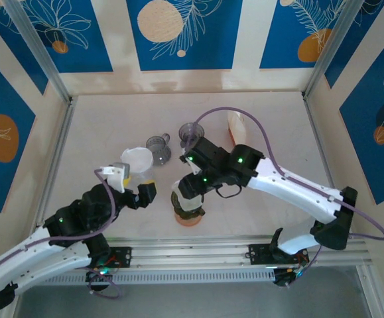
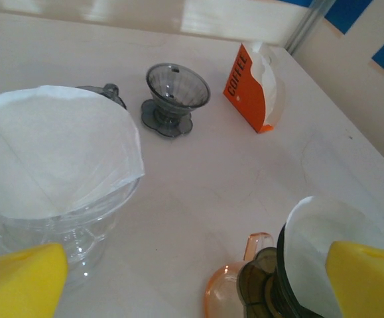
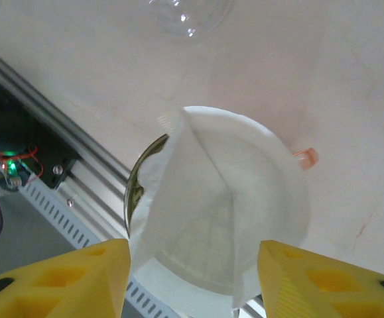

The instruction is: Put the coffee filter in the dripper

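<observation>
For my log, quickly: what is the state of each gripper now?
Left gripper: open, holding nothing.
Right gripper: open, not gripping the coffee filter.

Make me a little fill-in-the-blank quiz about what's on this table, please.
1. The orange box is printed with the word ____.
2. The right jaws stand open over the dark dripper, which holds a white paper ____.
3. The grey dripper standing left of the box is ____.
Missing words: COFFEE; filter; empty.
</observation>
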You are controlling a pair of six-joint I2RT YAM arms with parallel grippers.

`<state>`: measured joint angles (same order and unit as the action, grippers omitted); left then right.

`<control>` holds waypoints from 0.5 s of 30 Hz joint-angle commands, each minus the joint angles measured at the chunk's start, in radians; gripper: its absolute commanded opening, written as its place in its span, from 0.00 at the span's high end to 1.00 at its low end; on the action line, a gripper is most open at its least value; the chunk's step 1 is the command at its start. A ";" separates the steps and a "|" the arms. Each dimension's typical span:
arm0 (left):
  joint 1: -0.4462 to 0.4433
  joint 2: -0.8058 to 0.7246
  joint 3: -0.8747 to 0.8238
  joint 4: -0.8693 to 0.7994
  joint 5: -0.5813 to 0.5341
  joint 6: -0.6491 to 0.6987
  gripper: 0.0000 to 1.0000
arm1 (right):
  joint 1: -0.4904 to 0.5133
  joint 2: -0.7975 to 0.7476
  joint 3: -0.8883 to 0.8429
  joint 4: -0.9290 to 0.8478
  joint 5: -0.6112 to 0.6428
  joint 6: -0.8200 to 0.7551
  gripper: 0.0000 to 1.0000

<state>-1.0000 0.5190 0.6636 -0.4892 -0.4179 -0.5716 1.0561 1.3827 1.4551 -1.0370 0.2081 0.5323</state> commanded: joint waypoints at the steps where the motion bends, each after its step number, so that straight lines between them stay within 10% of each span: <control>1: -0.007 0.057 0.075 -0.003 0.082 0.054 0.02 | -0.009 -0.063 -0.060 0.053 0.101 0.064 0.44; 15: -0.007 0.476 0.366 -0.205 0.334 0.133 0.27 | -0.030 -0.177 -0.207 0.042 0.241 0.170 0.43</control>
<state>-1.0000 0.9668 0.9825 -0.6117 -0.1585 -0.4648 1.0290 1.2293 1.2682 -0.9794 0.4007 0.6655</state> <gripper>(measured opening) 0.745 0.572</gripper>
